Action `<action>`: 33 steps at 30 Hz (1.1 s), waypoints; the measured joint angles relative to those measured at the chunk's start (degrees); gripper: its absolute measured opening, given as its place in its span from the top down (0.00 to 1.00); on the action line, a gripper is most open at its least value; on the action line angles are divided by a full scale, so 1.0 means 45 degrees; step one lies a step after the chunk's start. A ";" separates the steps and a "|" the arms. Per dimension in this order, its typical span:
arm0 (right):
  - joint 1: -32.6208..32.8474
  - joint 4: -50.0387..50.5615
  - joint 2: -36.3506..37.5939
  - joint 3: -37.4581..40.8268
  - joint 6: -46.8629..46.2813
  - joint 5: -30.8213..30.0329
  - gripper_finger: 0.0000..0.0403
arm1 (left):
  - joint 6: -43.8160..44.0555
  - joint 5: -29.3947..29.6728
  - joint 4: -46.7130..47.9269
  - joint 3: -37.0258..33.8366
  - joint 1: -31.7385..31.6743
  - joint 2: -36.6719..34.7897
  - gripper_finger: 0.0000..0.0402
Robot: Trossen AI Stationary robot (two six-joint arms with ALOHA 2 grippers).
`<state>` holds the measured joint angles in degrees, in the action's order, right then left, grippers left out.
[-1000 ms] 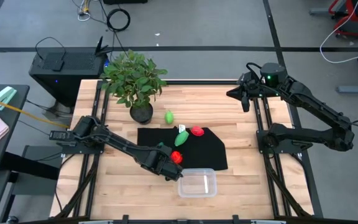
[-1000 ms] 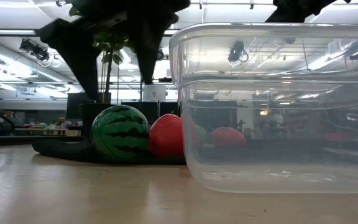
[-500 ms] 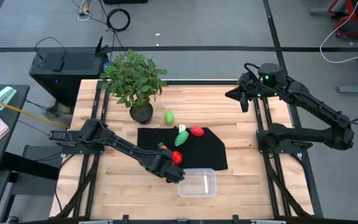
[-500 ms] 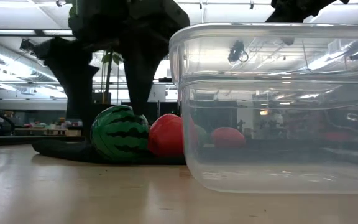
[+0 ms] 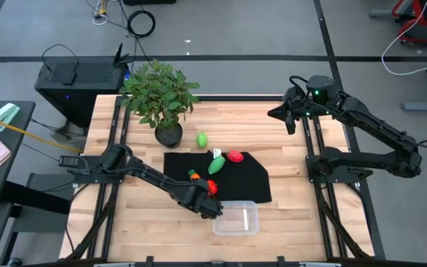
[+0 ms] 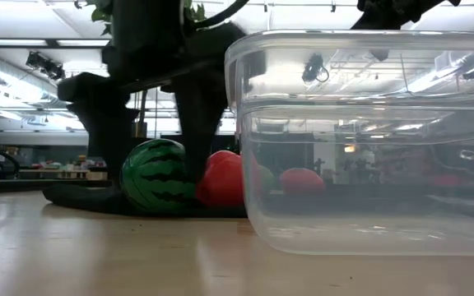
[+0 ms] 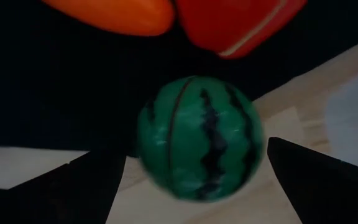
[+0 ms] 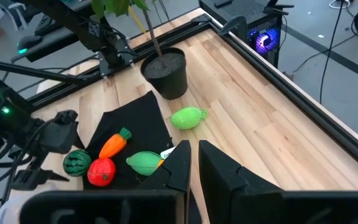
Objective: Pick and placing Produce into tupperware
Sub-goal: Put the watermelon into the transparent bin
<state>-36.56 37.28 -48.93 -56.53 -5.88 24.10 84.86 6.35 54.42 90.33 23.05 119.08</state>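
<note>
The dark striped green watermelon (image 7: 197, 137) sits on the near edge of the black mat (image 5: 247, 182), next to a red fruit (image 5: 212, 188) and an orange carrot (image 5: 193, 176). My left gripper (image 7: 194, 149) is open and low over the watermelon, one finger on each side; in the high view the gripper (image 5: 204, 206) hides it. A green piece (image 5: 216, 165), a second red piece (image 5: 234, 156) and a light green fruit (image 5: 202, 139) lie farther off. The clear tupperware (image 5: 236, 218) stands just near-right of the left gripper. My right gripper (image 5: 286, 116) waits raised at the far right, shut. My left gripper's fingers (image 7: 86, 186) stand close beside the watermelon's two sides (image 7: 151, 143), coming from above and pointing down. Whether they touch it, I cannot tell. The watermelon rests on the mat edge.
A potted plant (image 5: 161, 93) stands at the far left of the table. The tupperware's wall (image 6: 360, 140) fills the right half of the low view, close beside the watermelon (image 6: 159, 177). Bare wood lies along the near-left and far-right of the table.
My left gripper has come down and a little toward the near edge, so its open fingers now stand around the watermelon. The watermelon and the other produce have stayed in place.
</note>
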 joint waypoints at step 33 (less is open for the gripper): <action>0.0000 -0.0004 0.0000 0.0000 0.0008 -0.0003 0.91 | -0.0039 0.0009 -0.0103 0.0004 -0.0024 -0.0032 0.12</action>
<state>-36.56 37.26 -48.93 -56.53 -5.85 24.08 84.68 6.39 53.96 90.35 22.94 118.93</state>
